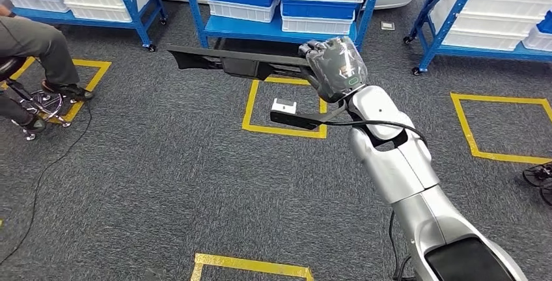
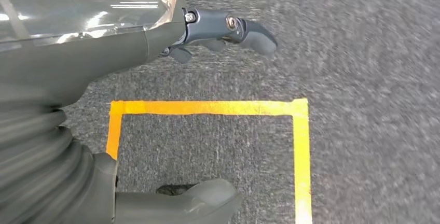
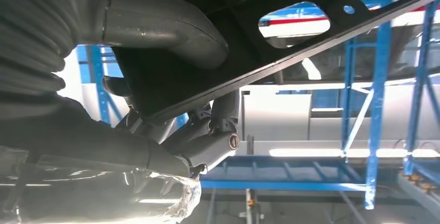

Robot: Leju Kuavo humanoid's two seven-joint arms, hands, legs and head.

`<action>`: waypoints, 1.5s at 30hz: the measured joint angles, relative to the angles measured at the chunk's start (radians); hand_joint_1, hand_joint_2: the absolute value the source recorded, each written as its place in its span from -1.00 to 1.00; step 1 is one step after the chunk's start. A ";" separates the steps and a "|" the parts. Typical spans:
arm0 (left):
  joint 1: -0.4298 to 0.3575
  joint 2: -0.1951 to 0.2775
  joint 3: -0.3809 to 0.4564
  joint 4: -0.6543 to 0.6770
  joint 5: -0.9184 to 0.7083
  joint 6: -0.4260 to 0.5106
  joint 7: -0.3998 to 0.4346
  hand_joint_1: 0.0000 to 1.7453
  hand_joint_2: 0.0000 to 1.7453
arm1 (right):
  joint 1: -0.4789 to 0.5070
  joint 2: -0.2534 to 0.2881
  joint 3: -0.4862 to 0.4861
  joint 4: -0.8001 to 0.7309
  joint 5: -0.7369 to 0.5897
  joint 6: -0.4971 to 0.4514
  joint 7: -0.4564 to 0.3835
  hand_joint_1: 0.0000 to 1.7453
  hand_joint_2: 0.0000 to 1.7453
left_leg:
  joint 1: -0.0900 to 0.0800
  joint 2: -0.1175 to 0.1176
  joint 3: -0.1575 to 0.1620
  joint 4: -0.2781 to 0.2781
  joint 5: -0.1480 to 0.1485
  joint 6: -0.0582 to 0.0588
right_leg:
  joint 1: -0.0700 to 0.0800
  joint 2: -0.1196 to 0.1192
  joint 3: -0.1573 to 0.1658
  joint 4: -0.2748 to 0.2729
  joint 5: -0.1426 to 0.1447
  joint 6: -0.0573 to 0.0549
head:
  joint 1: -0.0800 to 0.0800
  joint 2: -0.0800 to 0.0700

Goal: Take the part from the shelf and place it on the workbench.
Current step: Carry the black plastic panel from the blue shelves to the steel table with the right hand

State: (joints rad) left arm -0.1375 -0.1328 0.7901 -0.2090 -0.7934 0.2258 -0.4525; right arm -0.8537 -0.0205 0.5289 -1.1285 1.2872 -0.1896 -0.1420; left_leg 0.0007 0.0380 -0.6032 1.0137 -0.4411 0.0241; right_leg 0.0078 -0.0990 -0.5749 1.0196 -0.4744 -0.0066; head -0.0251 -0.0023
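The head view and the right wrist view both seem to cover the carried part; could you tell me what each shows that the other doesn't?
Head view alone: the black part's full length held out over the grey carpet, yellow floor squares, a seated person. Right wrist view alone: the thumb pressed on the part's face, fingers curled beneath its edge. Both share: the right hand gripping the part, blue shelving behind.

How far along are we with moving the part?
Done: the black part is off the shelf. In hand: the right robot hand grips one end, holding it out over the carpet. Left: placing it on the workbench. The left robot hand holds nothing.
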 joint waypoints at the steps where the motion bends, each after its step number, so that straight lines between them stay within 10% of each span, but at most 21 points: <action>1: 0.000 0.000 0.000 0.000 0.000 0.000 0.000 -1.00 1.00 | -0.001 0.000 0.000 0.000 0.001 0.000 0.000 1.00 1.00 | 0.002 -0.009 0.000 -0.006 0.006 0.006 | -0.001 0.013 -0.006 0.011 -0.009 0.003 | 0.001 0.000; 4: -0.001 -0.001 0.000 0.000 0.000 0.000 0.001 -1.00 1.00 | -0.002 -0.005 0.000 0.000 0.002 0.000 0.000 1.00 1.00 | 0.008 -0.038 -0.003 -0.017 0.020 0.019 | -0.010 0.080 -0.075 0.162 -0.082 -0.001 | 0.003 0.000; 7: 0.000 -0.002 0.000 0.000 0.000 0.000 0.001 -1.00 1.00 | 0.003 -0.012 0.000 0.005 0.002 0.000 0.000 1.00 1.00 | 0.009 -0.075 -0.009 -0.016 0.026 0.018 | -0.017 0.093 -0.127 0.281 -0.113 0.010 | 0.003 0.000; 11: 0.002 -0.004 0.000 0.000 0.000 0.000 0.001 -1.00 1.00 | 0.002 -0.015 0.000 0.011 0.002 0.000 0.000 1.00 1.00 | 0.008 -0.126 -0.020 -0.003 0.029 0.004 | -0.033 0.140 -0.018 0.054 -0.021 0.041 | 0.003 0.000; 15: 0.010 -0.002 0.001 0.000 0.002 0.003 0.002 -1.00 1.00 | 0.003 -0.009 0.001 0.016 0.001 -0.008 -0.004 1.00 1.00 | 0.014 -0.154 -0.042 0.002 0.038 -0.023 | -0.032 0.134 -0.004 0.016 -0.004 0.025 | 0.001 0.000; 19: 0.013 0.000 0.002 0.000 0.007 0.010 0.005 -1.00 1.00 | 0.012 0.012 0.012 0.028 0.003 -0.044 -0.012 1.00 1.00 | 0.013 -0.062 -0.107 0.139 -0.042 -0.041 | -0.031 0.096 -0.004 0.012 0.002 0.003 | -0.008 0.000; 22: 0.012 0.003 0.012 0.000 0.018 0.020 0.008 -1.00 1.00 | 0.020 0.035 0.027 0.041 0.003 -0.057 -0.016 1.00 1.00 | 0.014 -0.041 -0.167 0.274 -0.090 -0.046 | -0.025 0.062 -0.006 0.012 0.001 -0.002 | -0.009 0.000; 28: 0.015 0.015 0.027 0.000 0.028 0.027 0.006 -1.00 1.00 | 0.003 0.077 0.045 0.051 -0.013 -0.045 -0.018 1.00 1.00 | -0.006 0.025 -0.022 0.011 0.011 -0.015 | -0.008 0.002 -0.006 0.010 -0.002 0.000 | -0.008 0.000; 32: 0.026 0.017 0.035 0.000 0.028 0.027 0.007 -1.00 1.00 | -0.010 0.084 0.043 0.054 -0.051 -0.021 -0.032 1.00 1.00 | -0.003 -0.021 -0.021 -0.006 0.027 0.006 | -0.005 0.008 -0.014 0.031 -0.021 0.009 | -0.007 0.000; 37: 0.033 0.019 0.040 0.000 0.027 0.025 0.010 -1.00 1.00 | -0.021 0.053 0.015 0.054 -0.139 0.039 -0.077 1.00 1.00 | 0.002 -0.085 -0.022 -0.013 0.039 0.019 | -0.009 0.092 -0.133 0.290 -0.119 0.004 | 0.000 0.000; 41: 0.039 0.019 0.045 0.000 0.031 0.024 0.012 -1.00 1.00 | -0.062 0.013 -0.029 0.063 -0.221 0.095 -0.130 1.00 1.00 | 0.001 -0.143 -0.028 -0.004 0.041 0.013 | -0.017 0.141 -0.046 0.100 -0.031 0.030 | 0.000 0.000; 45: 0.042 0.021 0.054 0.000 0.038 0.025 0.010 -1.00 1.00 | -0.131 -0.016 -0.063 0.090 -0.258 0.130 -0.162 1.00 1.00 | 0.005 -0.187 -0.049 0.002 0.048 -0.008 | -0.021 0.154 -0.008 0.010 0.004 0.014 | 0.000 0.000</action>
State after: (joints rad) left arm -0.0954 -0.1120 0.8446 -0.2088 -0.7557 0.2509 -0.4426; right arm -0.9844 -0.0361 0.4660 -1.0384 1.0297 -0.0599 -0.3037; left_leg 0.0056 -0.1495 -0.6522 1.0159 -0.3932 0.0163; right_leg -0.0129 0.0550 -0.5826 1.0292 -0.4706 0.0075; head -0.0253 -0.0023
